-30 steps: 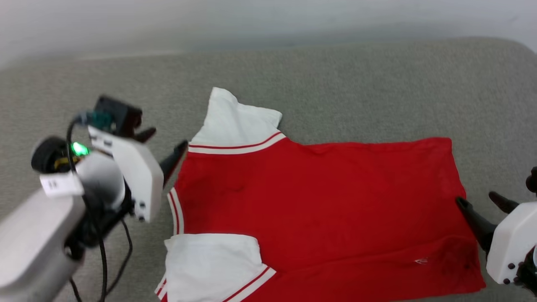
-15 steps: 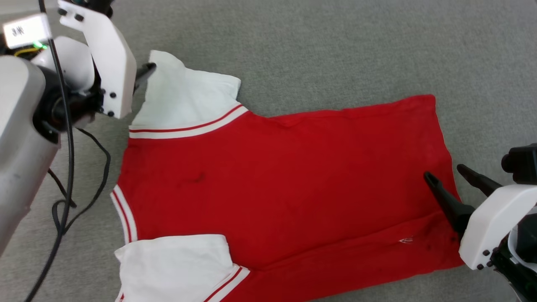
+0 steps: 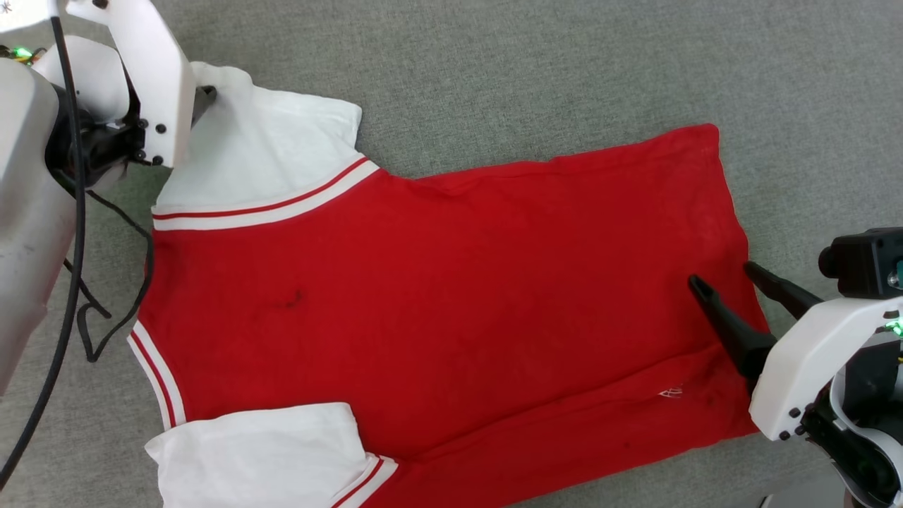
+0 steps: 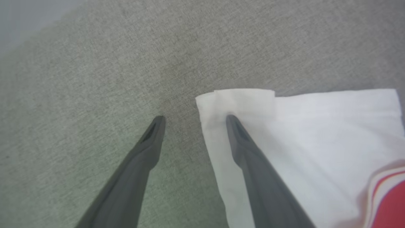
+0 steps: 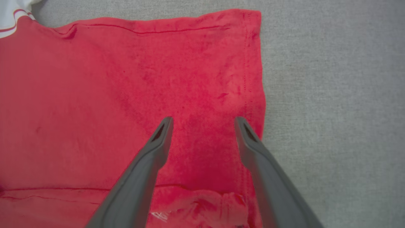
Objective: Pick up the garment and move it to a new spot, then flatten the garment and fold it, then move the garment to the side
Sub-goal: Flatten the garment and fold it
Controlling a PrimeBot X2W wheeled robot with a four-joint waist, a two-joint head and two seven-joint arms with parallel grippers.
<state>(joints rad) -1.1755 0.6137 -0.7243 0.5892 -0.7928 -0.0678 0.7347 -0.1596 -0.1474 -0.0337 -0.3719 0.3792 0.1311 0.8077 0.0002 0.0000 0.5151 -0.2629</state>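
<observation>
1. Grey woven surface beneath everything.
2. Spread flat across it from 9 to 3 o'clock in the head view: the garment, neck trim at 9, hem at 3, white sleeves at 11 and 7.
3. Probably light, limp and clingy on the weave. Likely to sag and bunch if lifted at one point, so best pinched at two well-apart edges: sleeve corner and hem.
4. Right gripper at 4 o'clock: jaws spread wide, empty, both fingers over red cloth just inside the hem. Contact impossible to tell.
5. Left gripper at 10 o'clock: jaws wide, empty, straddling the far sleeve edge, one finger over its turned-back corner, the other over bare surface.
</observation>
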